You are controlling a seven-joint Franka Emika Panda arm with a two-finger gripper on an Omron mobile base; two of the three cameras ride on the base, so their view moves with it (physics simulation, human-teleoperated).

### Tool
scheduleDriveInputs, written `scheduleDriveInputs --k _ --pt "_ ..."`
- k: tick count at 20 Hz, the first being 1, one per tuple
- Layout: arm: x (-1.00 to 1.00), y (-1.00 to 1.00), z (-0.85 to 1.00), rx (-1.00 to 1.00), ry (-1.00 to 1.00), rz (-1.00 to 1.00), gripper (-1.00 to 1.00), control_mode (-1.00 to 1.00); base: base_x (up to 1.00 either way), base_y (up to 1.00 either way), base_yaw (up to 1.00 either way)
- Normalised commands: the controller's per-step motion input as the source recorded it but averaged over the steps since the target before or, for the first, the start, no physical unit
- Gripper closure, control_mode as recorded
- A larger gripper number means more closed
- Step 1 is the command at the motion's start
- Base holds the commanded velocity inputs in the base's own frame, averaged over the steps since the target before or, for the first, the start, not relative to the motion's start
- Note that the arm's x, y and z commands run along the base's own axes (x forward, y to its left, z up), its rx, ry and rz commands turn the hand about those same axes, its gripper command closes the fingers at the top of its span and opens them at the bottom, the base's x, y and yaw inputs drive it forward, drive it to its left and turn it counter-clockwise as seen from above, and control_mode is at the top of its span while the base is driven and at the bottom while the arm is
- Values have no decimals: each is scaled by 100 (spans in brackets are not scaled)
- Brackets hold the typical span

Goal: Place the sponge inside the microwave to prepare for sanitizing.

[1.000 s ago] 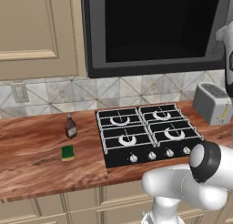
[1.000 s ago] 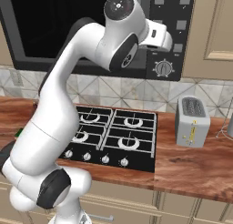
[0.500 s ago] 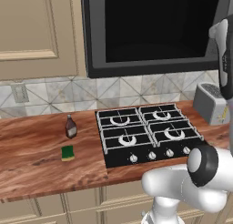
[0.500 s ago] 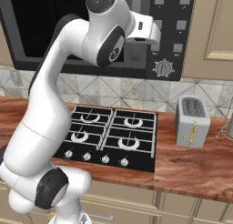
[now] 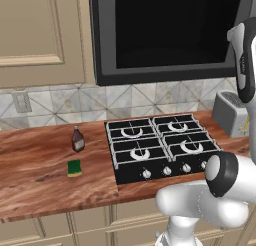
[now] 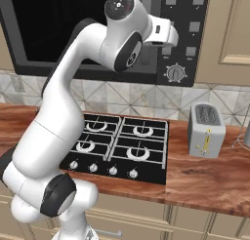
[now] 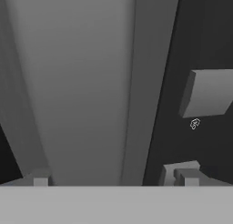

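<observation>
A: Nearest the base, what lay on the worktop?

B: The sponge, green face up with a yellow layer beneath, rested flat on the wood just in front of a small brown bottle and left of the black hob. Nothing touched it.

A: How would it be expected to handle?

B: By appearance, light and soft. It would likely yield under the fingers, so a grip across its two long sides, taken from above, seemed safest. Pinching too lightly could let it slip; breakage was no concern.

A: And further back?

B: A silver toaster stood to the right of the hob. Above the hob hung the microwave, its dark door apparently shut, so the cavity was not yet reachable.

A: Where was the tool?

B: Raised at the microwave's right side, beside the control panel. In the hand view the tool faced the curved grey handle, its fingertips standing wide apart to either side of it and clamped on nothing.
</observation>
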Motion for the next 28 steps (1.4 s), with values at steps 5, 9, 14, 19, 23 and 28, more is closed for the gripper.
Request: scheduleDriveInputs --k 5,9,14,19,23,28 --pt "18 0 0 0 0 2 -100 -100 0 0 0" --pt "3 0 0 0 0 2 100 -100 0 0 0" --pt "0 1 0 0 0 0 100 -100 0 0 0" --pt "-2 7 0 0 0 0 100 -100 0 0 0" --pt "-34 13 0 0 -2 0 100 -100 0 0 0" --pt "-39 28 0 0 0 -2 100 -100 0 0 0"
